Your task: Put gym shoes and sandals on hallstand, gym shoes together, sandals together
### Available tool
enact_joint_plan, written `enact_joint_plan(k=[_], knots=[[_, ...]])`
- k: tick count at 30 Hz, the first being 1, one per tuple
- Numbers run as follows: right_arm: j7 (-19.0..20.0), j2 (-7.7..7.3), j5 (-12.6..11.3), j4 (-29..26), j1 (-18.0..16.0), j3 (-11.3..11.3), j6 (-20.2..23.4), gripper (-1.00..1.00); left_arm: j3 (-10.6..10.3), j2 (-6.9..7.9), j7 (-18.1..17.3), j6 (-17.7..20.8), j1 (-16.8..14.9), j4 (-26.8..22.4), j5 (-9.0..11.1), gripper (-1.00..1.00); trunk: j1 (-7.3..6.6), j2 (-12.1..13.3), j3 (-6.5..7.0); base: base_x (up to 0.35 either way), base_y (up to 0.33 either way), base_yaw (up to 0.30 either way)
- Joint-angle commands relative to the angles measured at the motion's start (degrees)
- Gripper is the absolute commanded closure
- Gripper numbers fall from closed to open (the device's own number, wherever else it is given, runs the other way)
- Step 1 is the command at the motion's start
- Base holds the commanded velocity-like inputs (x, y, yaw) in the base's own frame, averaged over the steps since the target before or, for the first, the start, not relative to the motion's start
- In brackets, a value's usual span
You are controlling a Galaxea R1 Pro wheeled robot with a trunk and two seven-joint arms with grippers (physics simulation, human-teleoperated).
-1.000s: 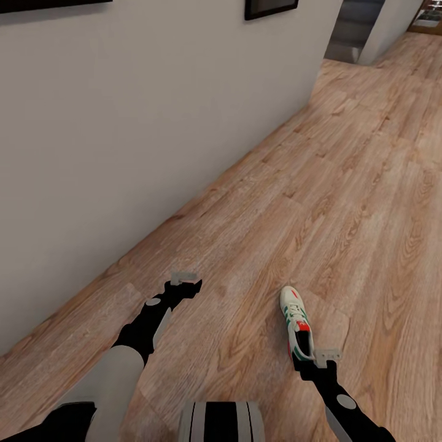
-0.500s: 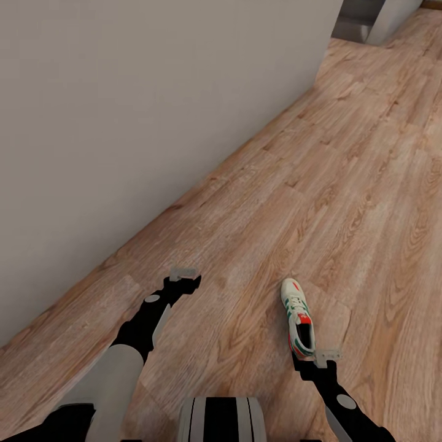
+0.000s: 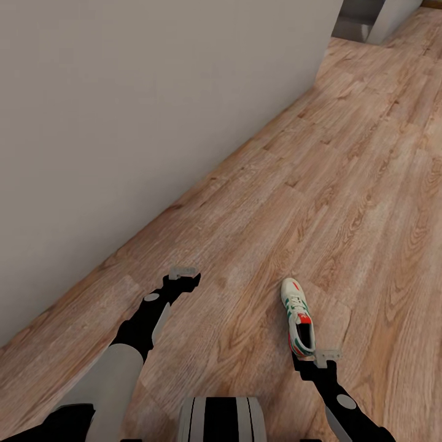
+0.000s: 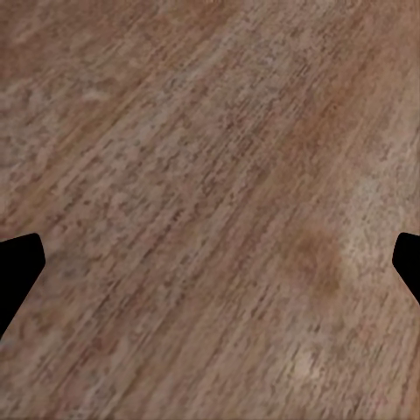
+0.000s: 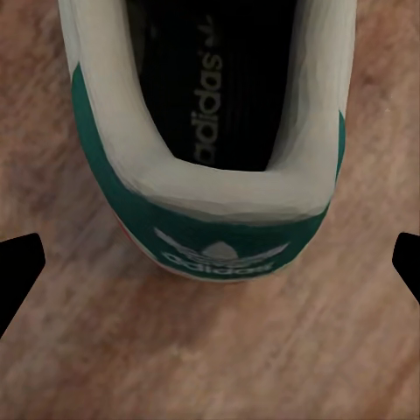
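One gym shoe [image 3: 298, 319] lies on the corridor floor [image 3: 344, 184], toe toward 12 o'clock. The right tool [image 3: 325, 356] hangs wide open, empty, just behind its heel; the left tool [image 3: 183, 272] is open too. Probably light, its padded heel collar [image 5: 223, 188] offers the firmest hold.

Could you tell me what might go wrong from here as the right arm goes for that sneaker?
1. The right gripper hangs open over the gym shoe's heel; closing on the soft collar alone could let the shoe tip or slip out.
2. Dropping too low could push the fingertips into the corridor floor.
3. The left gripper hovers open over bare floor, near the wall.
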Motion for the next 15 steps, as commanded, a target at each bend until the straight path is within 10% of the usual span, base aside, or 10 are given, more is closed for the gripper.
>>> enact_joint_plan(k=[1, 15], knots=[[-0.23, -0.08, -0.59, 0.03, -0.04, 0.48, -0.22, -1.0, 0.45, -0.1, -0.51, 0.34, -0.01, -0.12, -0.59, -1.0, -0.01, -0.01, -0.03, 0.076, 0.0, 0.0], [-0.36, -0.08, -0.57, 0.03, -0.05, 0.48, -0.17, -1.0, 0.43, -0.02, -0.35, 0.05, -0.01, -0.13, -0.67, -1.0, -0.01, -0.01, -0.03, 0.064, 0.0, 0.0]])
